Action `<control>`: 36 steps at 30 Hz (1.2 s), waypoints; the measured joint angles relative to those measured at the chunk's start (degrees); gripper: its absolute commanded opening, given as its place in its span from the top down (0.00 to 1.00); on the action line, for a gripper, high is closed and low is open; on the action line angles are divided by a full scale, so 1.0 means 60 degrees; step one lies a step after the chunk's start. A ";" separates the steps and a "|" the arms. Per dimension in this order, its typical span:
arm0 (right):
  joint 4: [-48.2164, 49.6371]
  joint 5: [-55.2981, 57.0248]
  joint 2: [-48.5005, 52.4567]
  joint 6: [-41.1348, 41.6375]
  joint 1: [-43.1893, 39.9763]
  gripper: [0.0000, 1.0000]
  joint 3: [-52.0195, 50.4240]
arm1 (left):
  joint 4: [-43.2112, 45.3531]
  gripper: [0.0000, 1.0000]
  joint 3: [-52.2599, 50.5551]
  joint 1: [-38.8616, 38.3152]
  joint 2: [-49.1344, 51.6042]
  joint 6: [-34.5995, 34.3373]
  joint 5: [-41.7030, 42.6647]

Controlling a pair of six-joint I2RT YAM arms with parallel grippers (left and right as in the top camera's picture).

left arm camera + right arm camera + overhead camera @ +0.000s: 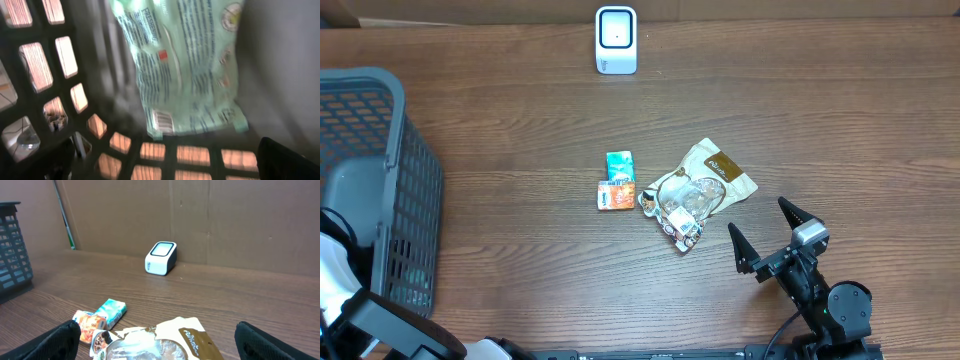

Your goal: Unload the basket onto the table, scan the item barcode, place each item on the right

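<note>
A white barcode scanner (616,40) (161,258) stands at the far edge of the table. Mid-table lie a teal pack (619,165) (111,312), an orange pack (615,195) (89,325) and a beige-brown pouch (705,188) (187,337). My right gripper (757,215) (165,350) is open just right of the pouch, holding nothing. In the left wrist view my left gripper (161,167) is open inside the grey basket (415,190) (120,160). It faces a green packet (185,65) showing its barcode (162,121), and its fingers do not touch the packet.
The basket takes up the left side of the table, and my left arm (335,275) reaches in from the lower left. A cardboard wall (225,215) runs behind the scanner. Bare wood lies between the items and the scanner.
</note>
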 measured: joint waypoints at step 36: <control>0.0000 0.0000 0.0000 0.0000 0.0004 0.00 0.0000 | 0.1592 0.96 0.0015 -0.0004 -0.0007 0.0845 -0.1191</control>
